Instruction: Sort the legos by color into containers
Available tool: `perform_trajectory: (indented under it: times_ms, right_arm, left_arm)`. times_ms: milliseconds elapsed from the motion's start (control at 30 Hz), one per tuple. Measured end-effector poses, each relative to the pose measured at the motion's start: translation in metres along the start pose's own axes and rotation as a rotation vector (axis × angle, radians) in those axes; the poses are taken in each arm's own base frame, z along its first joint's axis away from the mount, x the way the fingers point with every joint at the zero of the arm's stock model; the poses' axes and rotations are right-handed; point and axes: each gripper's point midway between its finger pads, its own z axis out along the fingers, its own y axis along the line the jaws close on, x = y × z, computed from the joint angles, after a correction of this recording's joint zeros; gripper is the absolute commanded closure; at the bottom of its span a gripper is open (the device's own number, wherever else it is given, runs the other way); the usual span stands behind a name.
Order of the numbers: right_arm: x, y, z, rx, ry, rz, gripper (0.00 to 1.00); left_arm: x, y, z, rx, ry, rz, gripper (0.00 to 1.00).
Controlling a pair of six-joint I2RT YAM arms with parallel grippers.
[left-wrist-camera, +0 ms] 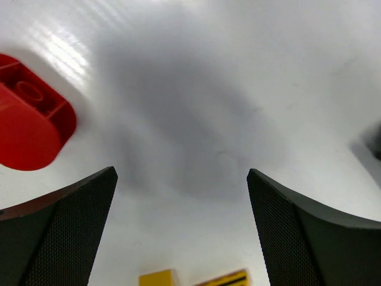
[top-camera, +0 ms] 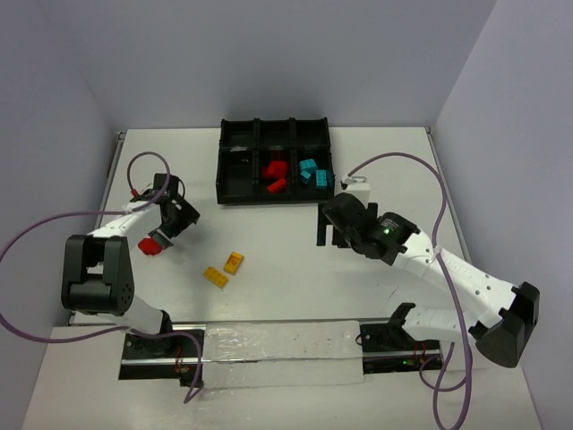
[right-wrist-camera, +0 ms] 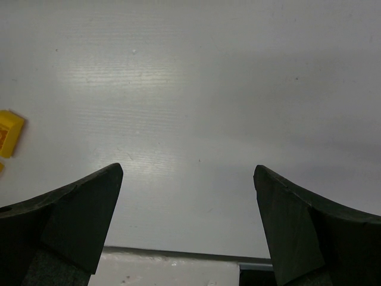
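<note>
The black divided tray (top-camera: 238, 163) stands at the back middle. Its front middle compartment holds red legos (top-camera: 275, 175) and its front right compartment holds cyan legos (top-camera: 313, 173). One red lego (top-camera: 150, 245) lies on the table by my left gripper (top-camera: 164, 233). In the left wrist view this red lego (left-wrist-camera: 30, 122) sits outside the left finger, and the gripper (left-wrist-camera: 181, 173) is open and empty. Two yellow legos (top-camera: 235, 262) (top-camera: 215, 277) lie mid-table and show at the bottom edge of that view (left-wrist-camera: 158, 278). My right gripper (top-camera: 328, 231) (right-wrist-camera: 187, 170) is open and empty over bare table.
A yellow lego (right-wrist-camera: 9, 132) shows at the left edge of the right wrist view. The table's near edge strip (right-wrist-camera: 172, 268) lies just beyond the right fingers. Purple cables (top-camera: 407, 161) loop over both sides. Walls enclose the table on the left, back and right.
</note>
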Motion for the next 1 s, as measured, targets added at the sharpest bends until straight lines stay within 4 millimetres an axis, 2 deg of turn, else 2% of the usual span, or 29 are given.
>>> perform_trajectory:
  times_ms: [100,233,333,467,567,733,867,1000]
  right_arm:
    - [-0.003,-0.001,-0.005,-0.005,-0.019,0.021,0.01]
    - [-0.009,-0.005,-0.011,-0.006,-0.051,0.052,0.01]
    - [-0.009,-0.008,-0.011,0.004,-0.060,0.059,0.01]
    - [-0.003,-0.012,-0.006,0.022,-0.053,0.054,0.01]
    - [0.002,-0.013,-0.003,0.027,-0.050,0.050,0.01]
    - [0.010,-0.014,0.006,0.029,-0.044,0.042,0.01]
    - [0.016,-0.013,0.013,0.025,-0.041,0.034,0.01]
    - [0.021,-0.014,0.017,0.023,-0.040,0.021,0.01]
  left_arm:
    - [-0.010,-0.014,-0.010,0.035,-0.019,0.017,0.01]
    - [-0.022,-0.018,-0.028,0.054,-0.044,0.015,0.01]
    - [-0.027,-0.016,-0.045,0.061,-0.059,0.016,0.01]
    - [-0.032,-0.003,-0.060,0.034,-0.073,0.026,0.01]
    - [-0.040,0.014,-0.061,0.009,-0.070,0.014,0.01]
    - [-0.047,0.057,-0.050,-0.045,-0.034,-0.049,0.01]
    - [-0.038,0.065,-0.045,-0.048,0.003,-0.034,0.01]
    - [-0.043,0.069,-0.040,-0.047,-0.007,-0.061,0.01]
